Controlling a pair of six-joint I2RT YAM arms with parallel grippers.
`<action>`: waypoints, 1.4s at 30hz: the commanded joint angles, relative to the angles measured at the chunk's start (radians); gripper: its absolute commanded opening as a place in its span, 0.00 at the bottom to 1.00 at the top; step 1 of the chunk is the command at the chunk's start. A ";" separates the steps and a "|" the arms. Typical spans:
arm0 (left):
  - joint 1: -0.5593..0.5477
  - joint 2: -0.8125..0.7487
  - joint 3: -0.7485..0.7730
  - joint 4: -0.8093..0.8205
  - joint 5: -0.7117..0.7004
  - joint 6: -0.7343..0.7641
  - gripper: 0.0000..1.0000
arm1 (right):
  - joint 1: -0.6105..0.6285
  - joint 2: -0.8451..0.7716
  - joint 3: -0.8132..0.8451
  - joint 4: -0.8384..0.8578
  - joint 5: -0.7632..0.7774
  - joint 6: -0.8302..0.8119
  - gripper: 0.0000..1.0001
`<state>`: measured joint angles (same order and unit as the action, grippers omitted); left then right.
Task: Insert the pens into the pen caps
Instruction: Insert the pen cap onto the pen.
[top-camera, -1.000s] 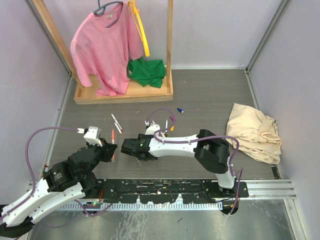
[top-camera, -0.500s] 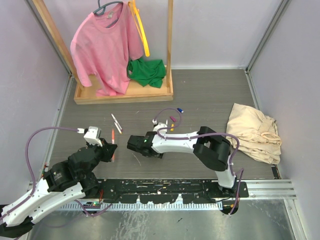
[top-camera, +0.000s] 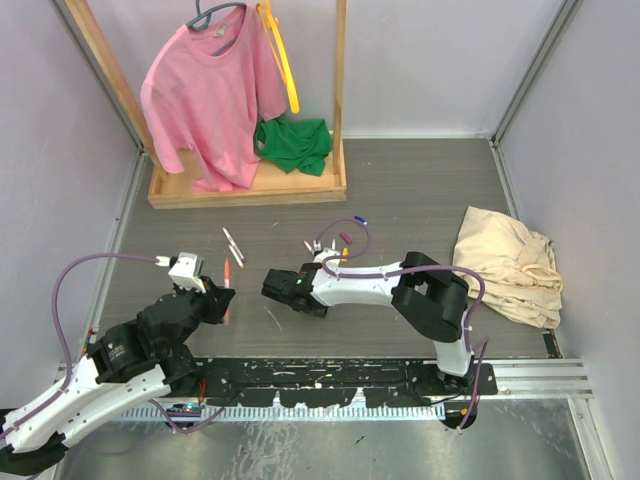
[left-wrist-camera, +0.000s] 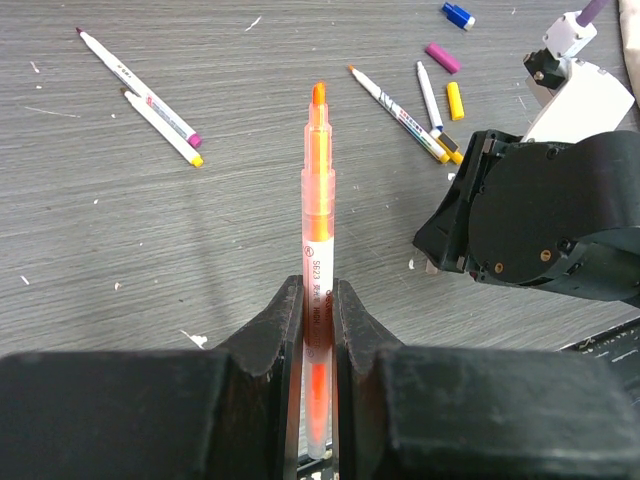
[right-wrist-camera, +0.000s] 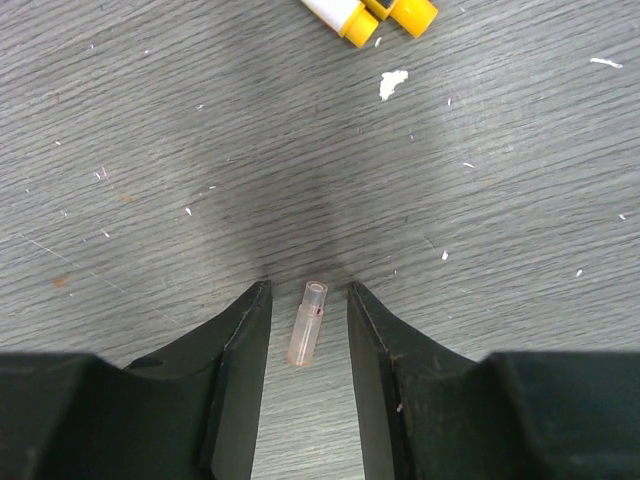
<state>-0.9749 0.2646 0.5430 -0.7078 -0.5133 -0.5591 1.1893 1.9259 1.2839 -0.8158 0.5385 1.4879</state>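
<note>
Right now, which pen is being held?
The orange pen, clamped in the left pincer; the other pens all lie loose on the table.

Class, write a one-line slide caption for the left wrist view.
Left pincer grips an orange pen, tip pointing away, with loose pens and caps beyond.

Both arms are built of smooth white shell links joined by bulky black joint housings: the left arm (top-camera: 100, 385) and the right arm (top-camera: 362, 288) alike. A thin left purple cable (top-camera: 100, 258) runs to a small white connector block (top-camera: 185, 268); a right purple cable (top-camera: 367, 237) curls in a loop. The left gripper (left-wrist-camera: 318, 300) and right gripper (right-wrist-camera: 305, 300) have matte black, wedge-shaped fingers (right-wrist-camera: 240, 345). The right wrist housing (left-wrist-camera: 540, 225) is black with small brass-coloured screws.
</note>
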 joint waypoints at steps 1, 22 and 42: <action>0.003 0.009 0.009 0.047 0.000 0.012 0.00 | 0.000 -0.048 -0.016 0.020 -0.040 0.005 0.41; 0.002 0.006 0.010 0.045 -0.007 0.007 0.00 | 0.006 -0.050 -0.022 -0.013 -0.048 -0.033 0.13; 0.002 0.068 0.053 -0.003 -0.044 -0.030 0.00 | 0.000 -0.673 -0.339 0.416 0.138 -0.498 0.00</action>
<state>-0.9749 0.3130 0.5484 -0.7181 -0.5220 -0.5686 1.1893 1.4384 1.0080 -0.6224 0.5861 1.1675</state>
